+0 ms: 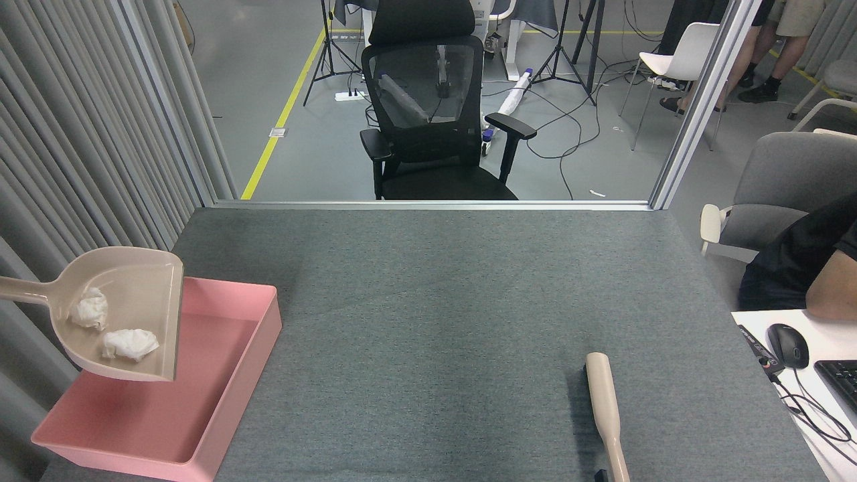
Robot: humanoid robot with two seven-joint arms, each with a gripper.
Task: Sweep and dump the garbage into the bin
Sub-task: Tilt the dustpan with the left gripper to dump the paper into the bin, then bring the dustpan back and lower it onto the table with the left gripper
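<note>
So the big grey felt-covered counter (469,321) has one shallow pink plastic rectangular bin (221,395) sitting at its near left corner. One beige plastic long-handled dustpan (127,308) hangs in the air over the bin's far left part, open lip facing right and tipped down a bit. Inside it are two small crumpled white tissue-paper balls, the garbage (130,343): one near the lip, the other (89,309) further back by the handle.

What I'd worry about: the pan sits way over by the bin's left wall, so if it tips unevenly, or swings left while tilting, a ball could bounce off the rim and drop off the counter edge. Tissue is also super light, so the back one might just cling in the pan and not slide out.

One beige brush handle (606,408) pokes up from the bottom edge on the right, well apart from everything.

Neither claw is in view, so can't say what either is doing; the dustpan handle just runs off the left edge.
</note>
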